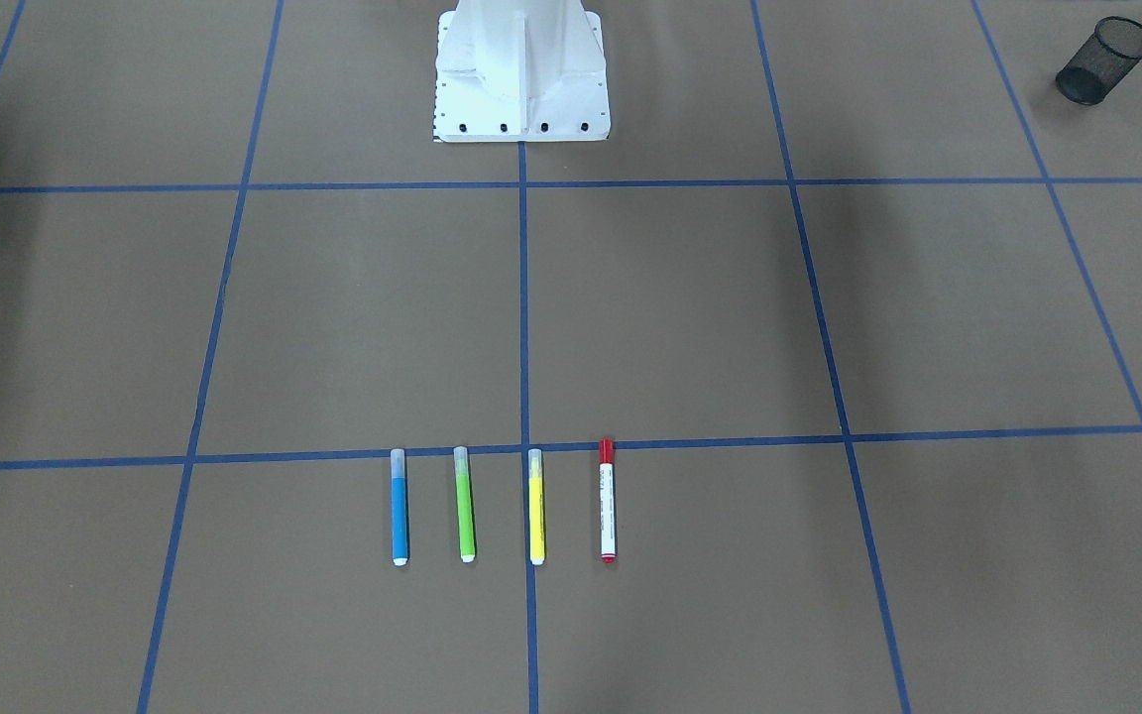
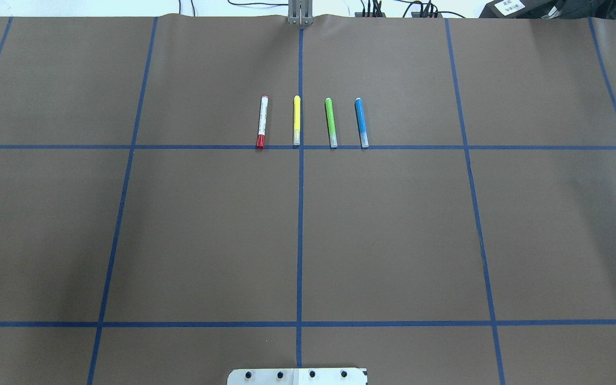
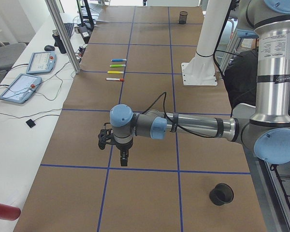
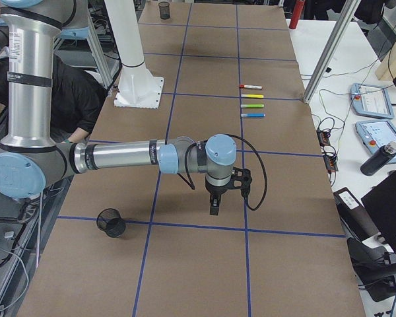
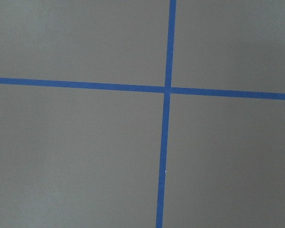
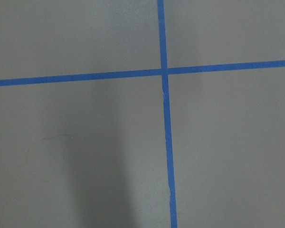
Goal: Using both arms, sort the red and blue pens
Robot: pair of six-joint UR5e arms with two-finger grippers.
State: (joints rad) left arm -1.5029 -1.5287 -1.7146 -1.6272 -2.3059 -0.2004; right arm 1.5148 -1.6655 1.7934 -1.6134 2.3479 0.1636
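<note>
Overhead exterior shows the red pen point(image 2: 261, 122) at the left end of a row of four on the far half of the bench point(image 2: 393, 240). The blue pen point(image 2: 361, 122) is at the right end, with a yellow pen point(image 2: 297, 121) and a green pen point(image 2: 331, 122) between them. All four lie apart, caps toward the robot.

The left pincer point(image 3: 123, 155) and right pincer point(image 4: 214, 205) show only in the side views, each hanging over bare bench well apart from the pens. I cannot tell whether either is spread or pressed together. A black mesh cup point(image 3: 221, 194) stands near the left arm.
</note>
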